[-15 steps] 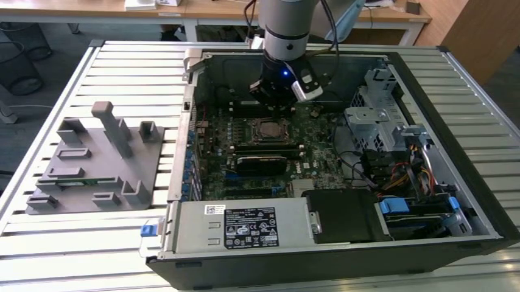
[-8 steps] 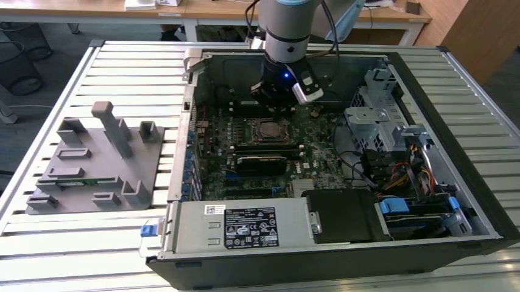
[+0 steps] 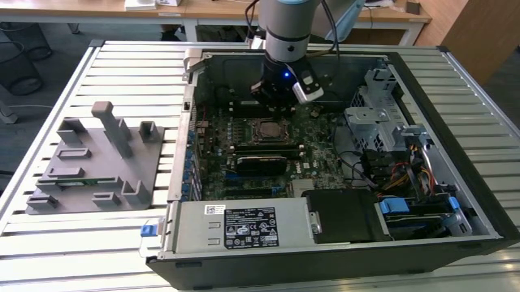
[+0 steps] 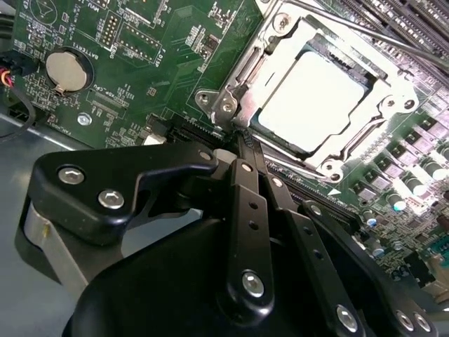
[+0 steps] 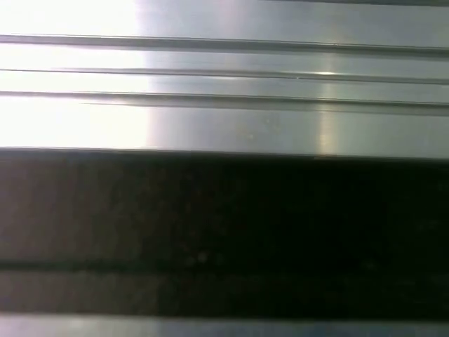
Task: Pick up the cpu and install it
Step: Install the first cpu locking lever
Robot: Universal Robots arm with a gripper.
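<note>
In the exterior view, the part of the computer case [image 3: 325,267] closest to us is its dark front edge, and just behind that edge sits one grey metal box with a label [image 3: 240,227]. There is one case, lying open on a table of silver slats [image 3: 122,67]. On the exterior view's left, beside the case, sits one grey holder block [image 3: 89,164] with several posts, and one thin green stick [image 3: 77,180] lies in it. Deeper in the case is one green board [image 3: 243,146] with one dark metal-framed socket [image 3: 270,129] near its middle. There is one cpu [image 4: 313,100], and it lies flat in that socket, its shiny silver top facing up. It is square, so no side is longer than another; in the second wrist view its edges line up with the socket frame [image 4: 382,144]. One round silver coin battery [image 4: 68,71] sits on the board well apart from it. Farther back, the one gripper [image 3: 276,104] hangs just behind the socket. In the second wrist view its black fingers [image 4: 247,158] are pressed together with nothing between them, their tip close to the socket's edge, apart from the cpu.
</note>
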